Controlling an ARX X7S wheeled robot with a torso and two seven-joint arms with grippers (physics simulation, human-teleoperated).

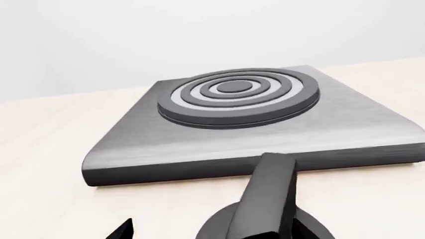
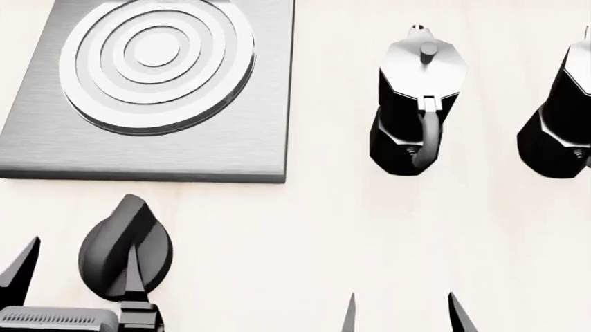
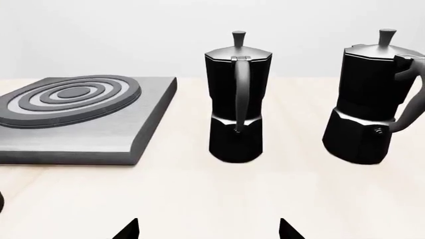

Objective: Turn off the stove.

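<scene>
Spread across a pale wooden desk (image 2: 305, 228): largest of all, the stove (image 2: 231, 149), a flat square plate of brushed grey metal at far left in the head view, topped by a round burner (image 2: 157, 59) of concentric rings. To its right, two black-and-silver moka pots, the nearer moka pot (image 2: 416, 104) well apart from the plate, handle facing the camera, the second moka pot (image 2: 558, 124) cut by the frame edge. Nothing lying between plate and pots. Just in front of the stove's near edge, apart from it, the round black knob (image 2: 124, 249), its raised grip angled toward the plate. Left hand (image 2: 79, 266) spread open, one fingertip (image 2: 132, 273) over the knob, the other off to its left; contact impossible to confirm. Right hand (image 2: 405, 312) open over bare desk, holding nothing.
</scene>
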